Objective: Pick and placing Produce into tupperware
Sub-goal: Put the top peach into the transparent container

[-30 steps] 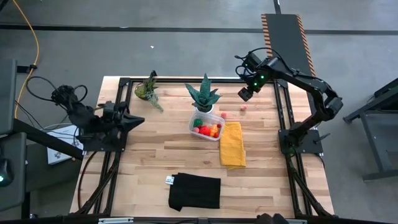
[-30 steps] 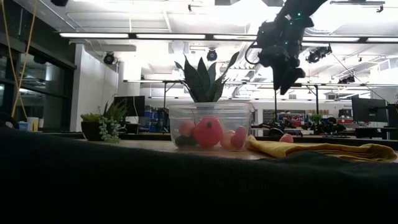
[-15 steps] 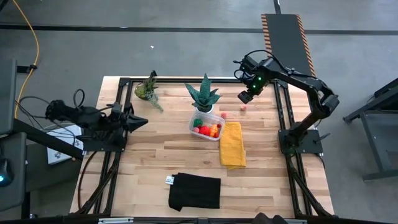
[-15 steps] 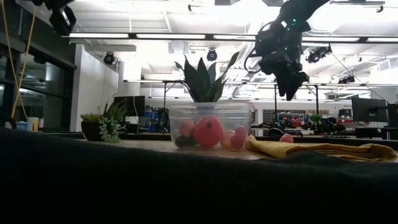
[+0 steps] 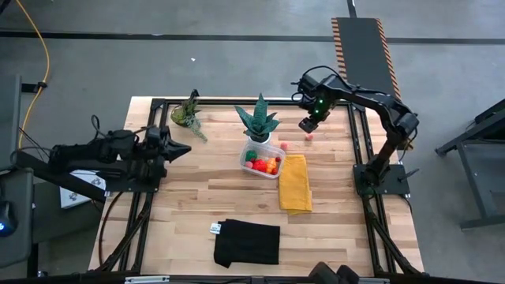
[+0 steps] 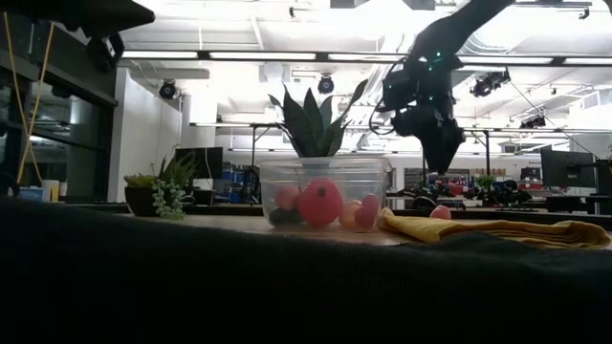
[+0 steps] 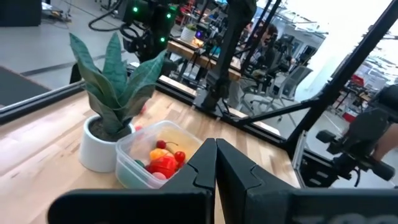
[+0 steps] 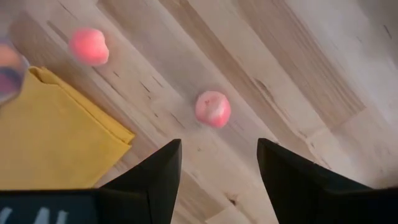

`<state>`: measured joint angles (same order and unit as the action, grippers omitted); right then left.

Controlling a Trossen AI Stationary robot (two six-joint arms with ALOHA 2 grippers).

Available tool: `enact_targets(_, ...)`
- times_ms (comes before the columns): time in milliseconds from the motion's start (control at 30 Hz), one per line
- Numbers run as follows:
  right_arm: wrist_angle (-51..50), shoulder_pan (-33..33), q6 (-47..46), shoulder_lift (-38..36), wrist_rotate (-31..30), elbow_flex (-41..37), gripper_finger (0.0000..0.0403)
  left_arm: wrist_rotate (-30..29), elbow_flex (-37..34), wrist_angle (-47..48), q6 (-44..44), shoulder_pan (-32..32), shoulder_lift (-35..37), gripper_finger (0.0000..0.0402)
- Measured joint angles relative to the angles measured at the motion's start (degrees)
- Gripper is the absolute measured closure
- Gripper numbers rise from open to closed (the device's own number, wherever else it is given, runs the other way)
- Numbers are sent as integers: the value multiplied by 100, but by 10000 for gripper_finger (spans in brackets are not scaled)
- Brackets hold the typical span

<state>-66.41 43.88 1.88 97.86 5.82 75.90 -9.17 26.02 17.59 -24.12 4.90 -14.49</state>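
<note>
R gripper [image 8: 217, 163] is hanging above the table w/ fingers spread apart, gripping nothing, over a pink produce piece [image 8: 213, 108] lying on the wood; a 2nd pink piece [image 8: 88, 45] is sitting near the yellow cloth [image 8: 50, 134]. L gripper [image 7: 215, 163] is waiting at the table's left edge, fingers pressed together, empty. Tupperware [image 5: 263, 158] is sitting btwn cloth and potted plant [image 5: 257, 120], holding several pieces. 2 plants, 1 black cloth [image 5: 247, 242].

No words, numbers or brand names readable anywhere. Small white tag [image 5: 215, 229] at corner of black cloth [image 5: 247, 243], too small to read. Orange and black stripes along edges of dark ramp [image 5: 360, 47] beyond table [image 5: 189, 193], pattern only, no letters.
</note>
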Motion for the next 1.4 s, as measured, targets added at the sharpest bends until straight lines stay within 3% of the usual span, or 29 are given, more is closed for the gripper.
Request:
enact_targets(333,98,0,312,474,-9,0,172,817,0,21,11,931,-1,401)
enact_targets(567,203,-5,159,888,66,0,143,965,0,221,-15,1252,-1,402)
enact_targets(900,570,-42,11,992,91,-3,142,1133,2,344,-120,1275,-1,402)
enact_targets(1200,697,-112,-68,990,146,-725,147,1133,2,393,-120,1275,0,401)
enact_targets(1400,1153,-210,-262,980,114,-813,153,1133,2,413,-128,1273,-1,402)
